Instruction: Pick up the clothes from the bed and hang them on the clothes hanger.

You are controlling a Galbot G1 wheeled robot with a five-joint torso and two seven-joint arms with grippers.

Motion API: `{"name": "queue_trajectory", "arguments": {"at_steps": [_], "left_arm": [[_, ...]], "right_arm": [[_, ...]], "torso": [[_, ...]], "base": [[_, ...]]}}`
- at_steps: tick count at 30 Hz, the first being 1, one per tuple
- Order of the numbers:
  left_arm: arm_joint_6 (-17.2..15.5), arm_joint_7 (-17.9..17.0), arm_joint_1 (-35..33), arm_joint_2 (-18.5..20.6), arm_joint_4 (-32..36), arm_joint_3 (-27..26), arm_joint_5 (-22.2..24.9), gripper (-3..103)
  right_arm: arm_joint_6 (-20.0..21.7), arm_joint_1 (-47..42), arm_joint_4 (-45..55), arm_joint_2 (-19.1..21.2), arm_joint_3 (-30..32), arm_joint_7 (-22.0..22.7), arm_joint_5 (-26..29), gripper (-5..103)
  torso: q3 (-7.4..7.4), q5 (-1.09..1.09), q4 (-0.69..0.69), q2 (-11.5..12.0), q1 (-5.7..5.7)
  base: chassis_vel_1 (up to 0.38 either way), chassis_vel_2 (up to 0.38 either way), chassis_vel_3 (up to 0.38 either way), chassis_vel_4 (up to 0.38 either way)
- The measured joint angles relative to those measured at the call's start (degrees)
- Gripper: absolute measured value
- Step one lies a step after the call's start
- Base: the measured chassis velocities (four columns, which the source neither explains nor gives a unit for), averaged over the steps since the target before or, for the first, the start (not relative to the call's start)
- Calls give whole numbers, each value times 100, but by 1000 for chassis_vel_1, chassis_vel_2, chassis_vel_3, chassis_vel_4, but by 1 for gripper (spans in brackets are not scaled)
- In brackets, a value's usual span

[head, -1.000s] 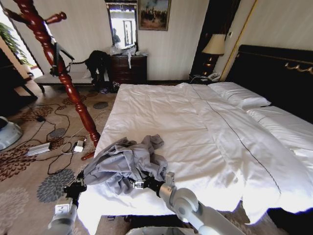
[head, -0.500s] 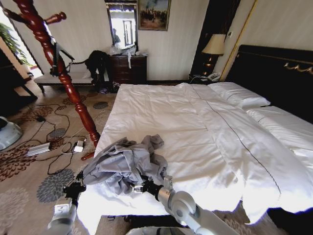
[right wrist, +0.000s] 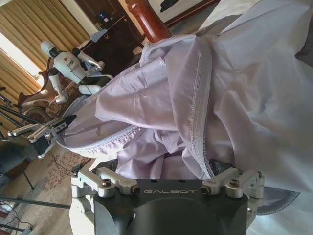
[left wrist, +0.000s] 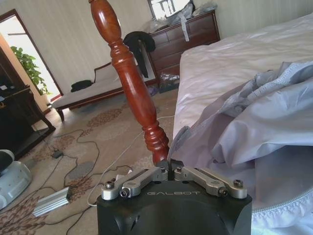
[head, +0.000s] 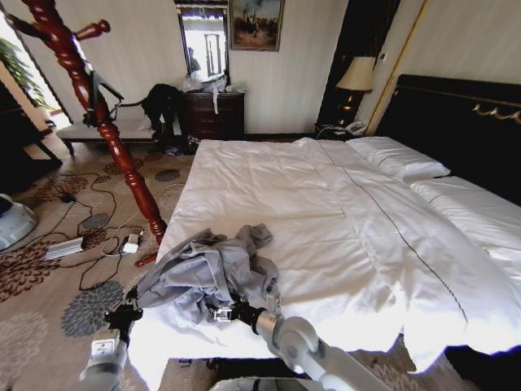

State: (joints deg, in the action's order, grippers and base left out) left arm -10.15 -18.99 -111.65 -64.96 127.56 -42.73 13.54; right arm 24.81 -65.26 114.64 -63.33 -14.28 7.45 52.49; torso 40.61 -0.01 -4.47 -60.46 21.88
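Observation:
The grey-blue clothes (head: 207, 273) lie crumpled on the near left corner of the white bed (head: 326, 212). My left gripper (head: 130, 312) hangs off the bed's corner, shut on the clothes' hem (left wrist: 182, 134); the right wrist view shows it (right wrist: 54, 128) pinching the zipped edge. My right gripper (head: 221, 313) is pushed into the near side of the heap, and it stands open (right wrist: 168, 174) with folds of fabric (right wrist: 161, 98) between its spread fingers. A thin black clothes hanger (head: 99, 96) hangs on the wooden coat stand.
The reddish-brown coat stand (head: 114, 147) rises from the carpet just left of the bed corner. Cables and a power strip (head: 65, 247) lie on the floor. A dresser (head: 213, 114) and dark garments (head: 163, 102) stand at the far wall.
My right gripper has slid leftward along the bed's near edge and deeper into the clothes. The left gripper and the heap have kept their place.

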Motion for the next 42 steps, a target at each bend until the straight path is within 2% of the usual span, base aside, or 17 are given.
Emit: {"name": "queue_trajectory", "arguments": {"at_steps": [8, 36, 37, 39, 42], "left_arm": [[0, -9, 11, 9, -52, -1, -6, 0], [-1, -6, 20, -18, -90, 39, -7, 0], [0, -6, 20, -17, -87, 40, -7, 0], [-1, -6, 21, -15, -83, 40, -7, 0], [0, -6, 22, -11, -79, 39, -7, 0]], "right_arm": [[84, 321, -265, -347, -157, -5, 209, 100], [88, 1116, -967, -611, -304, -47, 516, 100], [88, 1135, -985, -617, -304, -47, 529, 103], [87, 1141, -990, -617, -304, -47, 537, 99], [87, 1152, -1018, -596, -302, -45, 559, 84]], "torso": [[0, 1, 1, 0, 0], [0, 0, 0, 0, 0], [0, 0, 1, 0, 0], [0, 0, 1, 0, 0], [0, 0, 0, 0, 0]], "base": [[0, 0, 0, 0], [0, 0, 0, 0], [0, 0, 0, 0], [0, 0, 0, 0], [0, 0, 0, 0]]}}
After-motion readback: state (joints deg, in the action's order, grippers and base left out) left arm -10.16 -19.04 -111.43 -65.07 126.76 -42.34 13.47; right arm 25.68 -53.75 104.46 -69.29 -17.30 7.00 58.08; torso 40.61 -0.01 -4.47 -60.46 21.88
